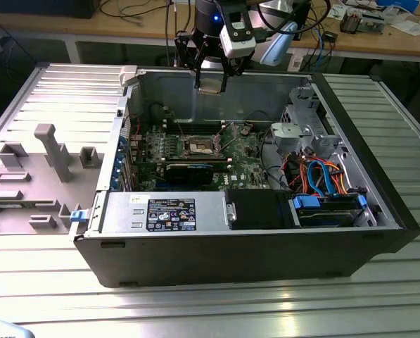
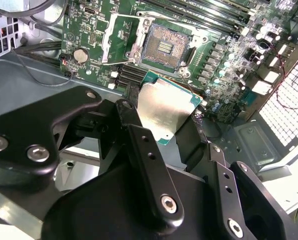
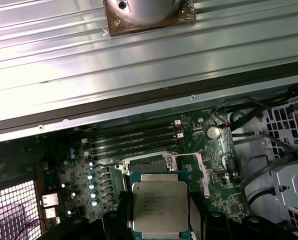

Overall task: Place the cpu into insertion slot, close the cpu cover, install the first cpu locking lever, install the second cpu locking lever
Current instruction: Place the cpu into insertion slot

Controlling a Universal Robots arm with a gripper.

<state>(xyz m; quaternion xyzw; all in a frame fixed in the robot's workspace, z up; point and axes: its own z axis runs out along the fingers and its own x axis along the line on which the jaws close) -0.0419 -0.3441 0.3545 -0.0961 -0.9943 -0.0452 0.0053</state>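
fixture tray (image 1: 34, 169): grey moulded block on the ribbed table (image 1: 210, 310), at the exterior view's left, well apart from the work
pc case (image 1: 118, 141): lies open side up, walls standing all round the motherboard (image 1: 245, 158)
cpu cover (image 2: 107, 47): silver frame swung up and open beside the socket in the second wrist view, so not closed
insertion slot (image 1: 199, 146): bare, dark contact field exposed, nothing seated in it
gripper (image 1: 211, 79): above the case near its far wall, higher than the rim, fingers (image 2: 131, 120) clamped on two opposite edges of the chip
cpu (image 2: 166, 107): held flat in the gripper, metal face up, in the air and clear of the board, roughly over the socket side of the board
progress: looks like step one under way; chip not placed, cover not shut, both levers left to do; levers too thin to make out
edges: far case wall close behind the gripper; graphics card (image 1: 188, 169) just beside the socket on the near side; memory slots (image 3: 134, 135) along the other side
room: open air straight above the socket, tight sideways
drive cage (image 1: 301, 134): at the exterior view's right, with coloured cables (image 1: 322, 176), apart from the socket
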